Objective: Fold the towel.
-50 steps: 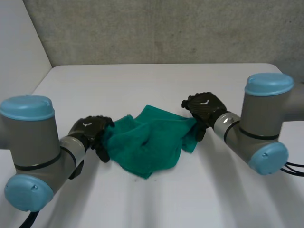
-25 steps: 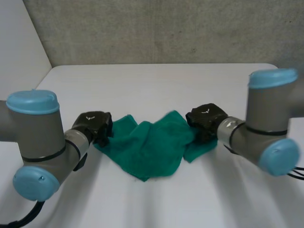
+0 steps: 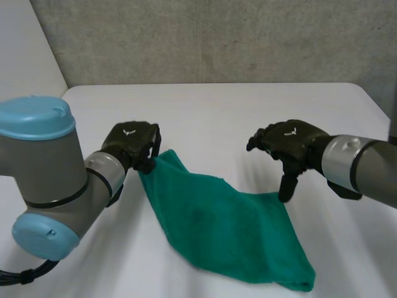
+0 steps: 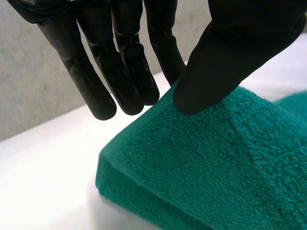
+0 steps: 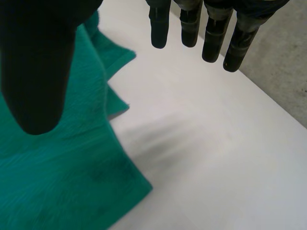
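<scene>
A green towel [image 3: 229,236] lies slack on the white table [image 3: 205,112], running from a raised corner at the left down to the front right. My left hand [image 3: 131,144] is shut on that raised corner. In the left wrist view its thumb [image 4: 225,57] presses the towel [image 4: 216,163] near its edge while the fingers [image 4: 129,76] close in behind it. My right hand [image 3: 290,144] hovers open above the towel's far right edge with its thumb pointing down. In the right wrist view its thumb [image 5: 36,72] hangs over the towel [image 5: 53,167], and its straight fingers [image 5: 211,33] hold nothing.
A grey wall [image 3: 217,37] stands behind the table's far edge. My left arm [image 3: 43,186] fills the front left and my right arm [image 3: 360,164] comes in from the right. Bare table lies beyond the towel and between the hands.
The bunched towel has been drawn out flat toward the front right. My right hand let go of it, opened and moved right. My left hand closed on the left corner and lifted it.
</scene>
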`<state>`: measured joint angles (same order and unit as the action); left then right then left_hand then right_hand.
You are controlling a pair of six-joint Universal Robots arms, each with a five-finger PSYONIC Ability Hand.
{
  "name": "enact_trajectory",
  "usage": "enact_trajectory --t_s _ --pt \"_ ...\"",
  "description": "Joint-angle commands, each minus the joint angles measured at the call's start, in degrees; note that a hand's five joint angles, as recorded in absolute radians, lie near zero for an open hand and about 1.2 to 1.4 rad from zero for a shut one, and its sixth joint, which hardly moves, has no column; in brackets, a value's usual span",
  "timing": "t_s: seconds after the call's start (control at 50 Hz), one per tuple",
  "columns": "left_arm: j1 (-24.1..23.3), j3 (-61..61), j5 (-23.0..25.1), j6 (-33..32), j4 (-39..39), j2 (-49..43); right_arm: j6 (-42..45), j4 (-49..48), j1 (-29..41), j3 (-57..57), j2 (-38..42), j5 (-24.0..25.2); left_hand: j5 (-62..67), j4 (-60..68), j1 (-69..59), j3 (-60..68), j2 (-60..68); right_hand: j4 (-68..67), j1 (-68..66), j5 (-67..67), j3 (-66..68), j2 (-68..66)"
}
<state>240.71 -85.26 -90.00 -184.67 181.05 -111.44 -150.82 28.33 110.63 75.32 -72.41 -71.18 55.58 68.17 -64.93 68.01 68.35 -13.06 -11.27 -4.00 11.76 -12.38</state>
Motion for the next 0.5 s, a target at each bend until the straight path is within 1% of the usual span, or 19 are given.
enact_trajectory --t_s 0.02,0.06,0.08,0.14,0.18,0.22,0.24,0.26,0.28,0.3,0.32,0.36,0.38,0.4,0.42,0.44,0.46,0.48,0.5 --pt "-1.83 0.00 0.00 -0.08 -0.17 6.77 -8.17 0.23 0.20 -8.77 9.82 1.22 14.42 11.83 -15.07 11.99 11.65 3.06 1.27 4.00 -1.76 2.38" --pt "-2.44 -0.08 0.00 -0.08 -0.25 9.56 -9.31 0.23 0.72 -10.71 12.36 1.92 14.42 11.83 -15.07 11.99 11.65 3.06 1.27 4.00 -1.76 2.38" --pt "-2.70 -0.17 0.00 -0.08 -0.25 10.62 -10.54 0.41 2.03 -14.02 16.73 3.40 14.42 11.83 -15.07 11.99 11.65 3.06 1.27 4.00 -1.76 2.38" --pt "-3.06 -0.52 0.00 -0.16 -0.08 13.53 -11.34 0.76 2.75 -15.98 19.83 4.82 14.42 11.83 -15.07 11.99 11.65 3.06 1.27 4.00 -1.76 2.38" --pt "-3.14 -0.61 0.00 -0.16 0.01 13.71 -13.53 3.38 4.06 -19.14 26.05 8.06 14.42 11.83 -15.07 11.99 11.65 3.06 1.27 4.00 -1.76 2.38" --pt "-3.23 -0.61 -0.09 -0.16 0.01 13.45 -13.80 5.14 4.42 -20.20 27.75 9.12 14.42 11.83 -15.07 11.99 11.65 -10.24 -12.02 -9.29 11.53 -10.91" --pt "-3.32 -0.61 -0.09 -0.25 0.01 13.01 -13.80 5.15 4.42 -20.21 27.76 9.13 14.42 11.83 -15.07 11.99 11.65 -10.32 -12.10 -9.38 11.61 -10.99" --pt "-3.50 -0.44 -0.09 -0.43 0.18 11.88 -13.89 5.85 4.68 -20.90 28.28 9.56 14.42 11.83 -15.07 11.99 11.65 -19.98 -21.76 -19.03 21.27 -20.65" --pt "-3.50 -0.17 -0.09 -0.69 0.27 10.99 -14.50 6.73 4.94 -22.74 28.72 10.09 14.42 11.83 -15.07 11.99 11.65 -38.89 -40.68 -37.95 40.18 -39.56" --pt "-3.50 -0.17 -0.09 -0.69 0.27 10.99 -15.11 6.91 4.86 -24.93 28.73 9.84 14.42 11.83 -15.07 11.99 11.65 -61.39 -63.18 -60.45 62.68 -62.07" --pt "-3.24 1.66 -0.18 -2.52 0.62 7.77 -16.34 6.65 4.86 -28.26 28.64 9.31 14.42 11.83 -15.07 11.99 11.65 -66.89 -68.67 -65.95 68.18 -67.56" --pt "-3.23 2.99 -0.26 -3.50 0.62 6.50 -18.54 6.39 4.86 -32.75 28.64 8.43 14.42 11.83 -15.07 11.99 11.65 -66.94 -68.73 -66.00 68.24 -67.62" --pt "-3.23 4.56 -0.26 -4.72 0.54 5.37 -20.72 5.60 4.77 -38.00 28.64 6.86 14.42 11.83 -15.07 11.99 11.65 -66.94 -68.73 -66.00 68.24 -67.62" --pt "-2.97 9.88 -0.35 -8.13 0.36 3.01 -21.70 4.81 4.60 -40.75 28.64 5.71 14.42 11.83 -15.07 11.99 11.65 -66.94 -68.73 -66.00 68.24 -67.62" --pt "-2.97 9.94 -0.35 -8.16 0.36 2.99 -21.71 4.80 4.59 -40.77 28.64 5.70 14.42 11.83 -15.07 11.99 11.65 -66.94 -68.73 -66.00 68.24 -67.62" --pt "-2.97 11.94 -0.53 -9.21 0.36 2.38 -22.58 3.67 4.51 -43.21 28.38 4.48 14.42 11.83 -15.07 11.99 11.65 -66.94 -68.73 -66.00 68.24 -67.62" --pt "-2.88 15.79 -0.79 -10.61 0.45 1.85 -23.46 -1.04 4.42 -48.54 27.07 0.21 14.42 11.83 -15.07 11.99 11.65 -66.94 -68.73 -66.00 68.24 -67.62" --pt "-2.79 19.30 -0.79 -10.97 0.88 1.93 -23.30 -2.91 4.59 -49.81 26.01 -1.14 14.42 11.83 -15.07 11.99 11.65 -66.94 -68.73 -66.00 68.24 -67.62" --pt "-2.79 19.34 -0.79 -10.97 0.89 1.93 -23.03 -4.59 4.59 -50.35 24.70 -2.02 14.42 11.83 -15.07 11.99 11.65 -66.94 -68.73 -66.00 68.24 -67.62"
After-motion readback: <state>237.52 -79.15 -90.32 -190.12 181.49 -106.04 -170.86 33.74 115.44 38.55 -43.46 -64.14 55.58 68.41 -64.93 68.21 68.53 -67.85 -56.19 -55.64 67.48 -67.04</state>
